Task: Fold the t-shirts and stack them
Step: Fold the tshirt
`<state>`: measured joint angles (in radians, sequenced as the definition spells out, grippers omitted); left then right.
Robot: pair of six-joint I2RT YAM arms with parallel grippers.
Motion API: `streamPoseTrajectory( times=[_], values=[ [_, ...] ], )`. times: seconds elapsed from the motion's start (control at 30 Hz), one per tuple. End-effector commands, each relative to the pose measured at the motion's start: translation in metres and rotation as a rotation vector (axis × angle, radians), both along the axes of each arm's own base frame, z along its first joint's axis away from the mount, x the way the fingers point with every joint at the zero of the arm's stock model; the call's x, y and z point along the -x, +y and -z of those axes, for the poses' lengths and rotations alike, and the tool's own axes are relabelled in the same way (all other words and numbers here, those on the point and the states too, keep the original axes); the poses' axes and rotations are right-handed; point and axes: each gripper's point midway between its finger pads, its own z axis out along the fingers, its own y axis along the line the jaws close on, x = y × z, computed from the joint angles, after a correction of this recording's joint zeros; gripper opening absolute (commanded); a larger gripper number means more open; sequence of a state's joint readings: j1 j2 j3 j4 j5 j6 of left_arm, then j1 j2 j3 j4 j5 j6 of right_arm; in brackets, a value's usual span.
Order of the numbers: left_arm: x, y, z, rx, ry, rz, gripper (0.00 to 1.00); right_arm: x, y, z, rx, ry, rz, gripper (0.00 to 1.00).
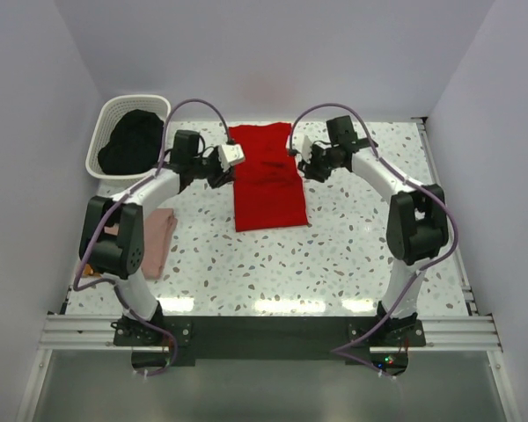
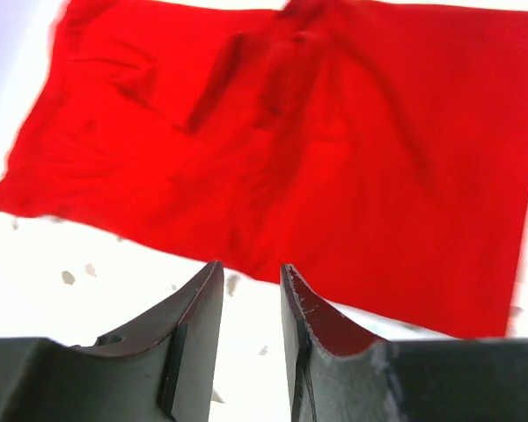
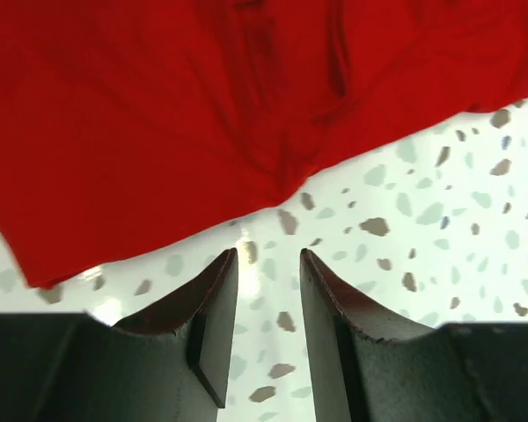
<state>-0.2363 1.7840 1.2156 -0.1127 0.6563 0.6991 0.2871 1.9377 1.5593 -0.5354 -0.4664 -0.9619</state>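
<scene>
I am holding the left gripper (image 2: 251, 277) and right gripper (image 3: 268, 259) on either side of the red t-shirt (image 1: 266, 176), which is lying as a long rectangle mid-table. Both jaws are narrowly apart and gripping nothing. The pink t-shirt (image 1: 161, 239) is lying folded on the left. For a square fold, I am planning matched pinches on opposite edges.

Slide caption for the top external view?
Both open, left pincer and right pincer flank the folded red t-shirt; pink t-shirt lies at left, dark clothes in white basket.

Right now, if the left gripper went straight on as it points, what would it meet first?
Probably the red t-shirt, just past a strip of table; depth is unclear.
</scene>
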Motion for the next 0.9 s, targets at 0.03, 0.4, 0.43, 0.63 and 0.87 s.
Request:
streamPoseTrajectory(
  times=[0.03,0.4,0.43,0.63,0.87],
  values=[
    [0.061,-0.015,0.011,0.012,0.101,0.148,0.37,0.071,0.009,0.015,0.002,0.18,-0.107,0.38],
    [0.126,-0.033,0.083,-0.167,0.205,0.264,0.38,0.113,0.025,0.075,0.134,0.246,-0.217,0.36],
    [0.127,-0.031,0.089,-0.185,0.217,0.26,0.38,0.112,0.024,0.079,0.144,0.25,-0.217,0.36],
    [0.139,-0.019,0.117,-0.275,0.268,0.307,0.37,0.117,0.012,0.108,0.212,0.268,-0.234,0.36],
    [0.15,-0.013,0.126,-0.296,0.283,0.323,0.36,0.128,0.002,0.12,0.261,0.268,-0.258,0.37]
  ],
)
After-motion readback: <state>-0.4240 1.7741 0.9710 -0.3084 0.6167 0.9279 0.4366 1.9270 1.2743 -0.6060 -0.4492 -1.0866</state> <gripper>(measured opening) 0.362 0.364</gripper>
